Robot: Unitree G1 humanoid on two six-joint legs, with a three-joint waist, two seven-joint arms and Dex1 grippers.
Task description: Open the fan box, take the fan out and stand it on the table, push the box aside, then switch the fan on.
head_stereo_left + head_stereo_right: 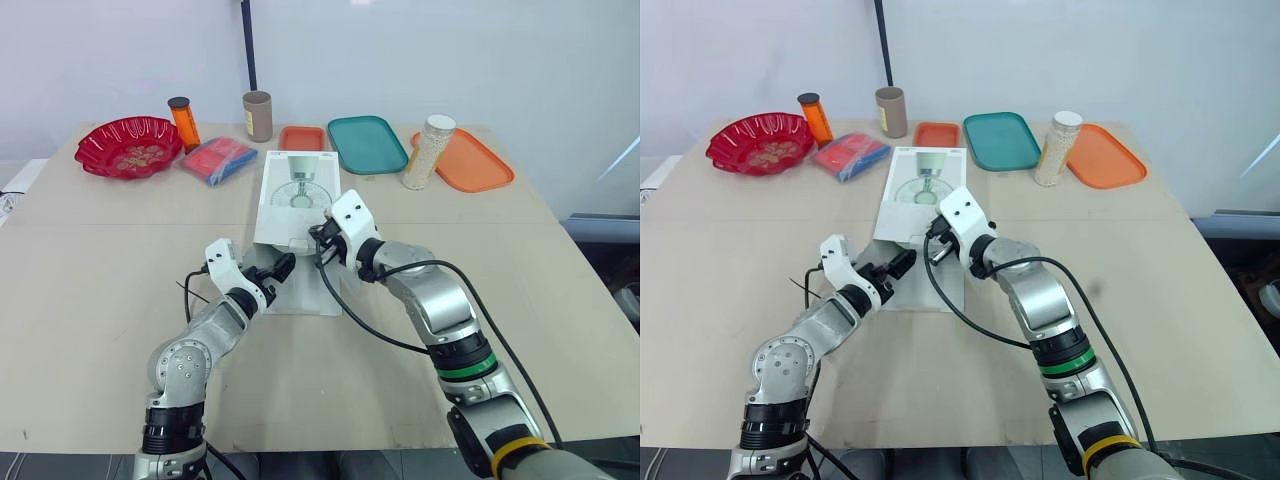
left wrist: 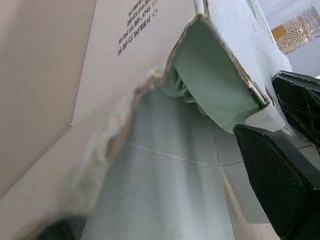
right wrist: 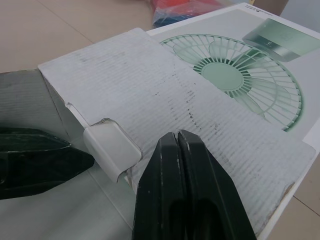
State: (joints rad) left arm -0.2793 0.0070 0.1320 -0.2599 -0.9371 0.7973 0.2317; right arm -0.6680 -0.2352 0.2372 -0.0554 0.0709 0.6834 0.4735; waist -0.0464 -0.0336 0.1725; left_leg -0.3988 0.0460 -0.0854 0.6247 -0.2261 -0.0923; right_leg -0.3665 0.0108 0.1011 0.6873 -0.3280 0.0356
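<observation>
Left claw (image 1: 280, 268), jaws apart, at the 6 o'clock mouth of the white cardboard fan box (image 1: 298, 180); right claw (image 1: 312, 240), jaws together, atop it.

Your table (image 1: 90, 290), beige, carries:
- fan box (image 1: 297, 190), white, with a pale green fan printed on top
- far left: bowl (image 1: 128, 146), glossy red
- bottle (image 1: 184, 124), orange with a black cap
- packet (image 1: 217, 159), red and blue
- tube (image 1: 258, 116), tan
- small tray (image 1: 302, 138), orange
- middle tray (image 1: 366, 143), teal
- far right: jar (image 1: 428, 152), cream beads under a white lid
- large tray (image 1: 470, 162), orange
</observation>
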